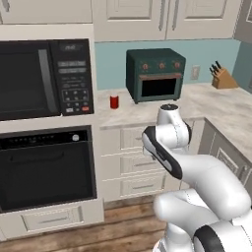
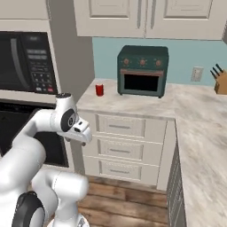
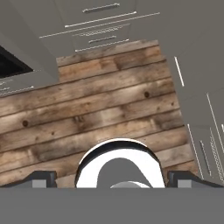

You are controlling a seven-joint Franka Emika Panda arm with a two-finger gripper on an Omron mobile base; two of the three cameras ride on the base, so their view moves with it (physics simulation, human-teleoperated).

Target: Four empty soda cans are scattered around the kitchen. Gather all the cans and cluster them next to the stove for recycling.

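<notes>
Soda can (image 1: 114,102), red, one seen: it stands upright on the pale marble-look counter (image 1: 206,106), near the counter's left end, close to the tall cabinet housing the microwave (image 1: 44,78). In the right base view the same can (image 2: 99,90) sits just left of the dark green toaster oven (image 2: 142,71), apart from it and not touching. The toaster oven (image 1: 155,75) stands against the teal wall. A knife block (image 1: 222,77) stands farther right along the counter, well apart from the can. Below the microwave is a black wall oven (image 1: 47,167). Beige drawers (image 2: 119,148) run beneath the counter. The arm is folded low in front of the drawers, its elbow (image 1: 170,130) well below and to the right of the can; nothing lies on the counter between the can and the counter's front edge. The gripper (image 3: 112,178) points down at the brown wood-plank floor (image 3: 87,113); its two dark tips show far apart at the bottom corners of the hand view, with nothing between them. Cabinet fronts (image 3: 192,65) border the floor there.
</notes>
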